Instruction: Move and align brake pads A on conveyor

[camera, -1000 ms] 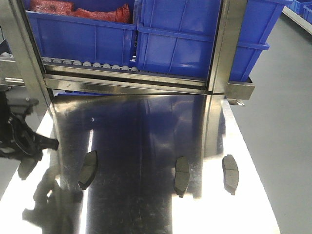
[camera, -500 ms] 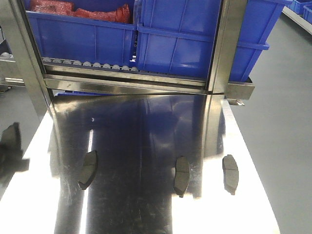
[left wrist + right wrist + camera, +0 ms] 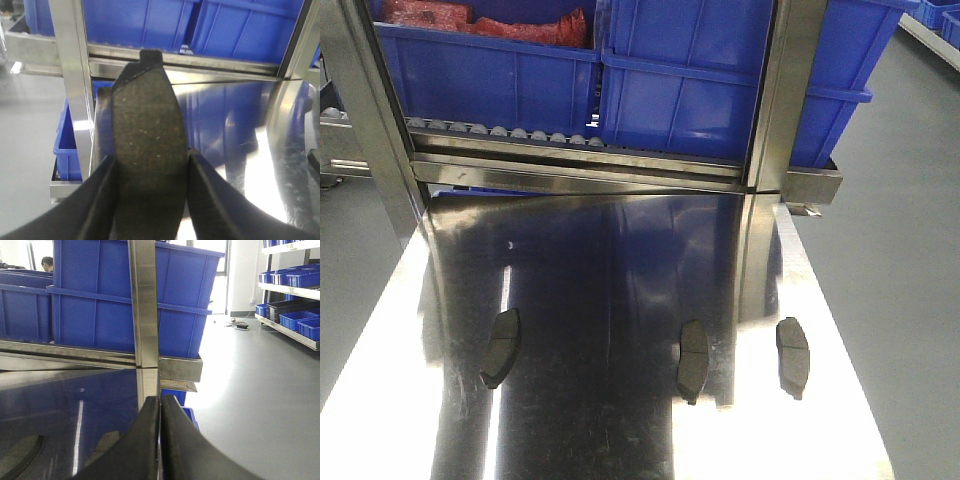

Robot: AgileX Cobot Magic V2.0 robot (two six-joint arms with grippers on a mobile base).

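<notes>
Beside the steel tabletop [image 3: 620, 250], left end effector [image 3: 151, 159] clamps 1 brake pad [image 3: 145, 110]; right end effector [image 3: 160, 404] pressed together.

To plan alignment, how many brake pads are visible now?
4. On the steel tabletop: left pad, middle pad, right pad; fourth pad between the left fingers. Others could be hidden.

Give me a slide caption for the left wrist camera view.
Left gripper clamps a dark brake pad between its jaws; steel tabletop and blue bins beyond.
</notes>
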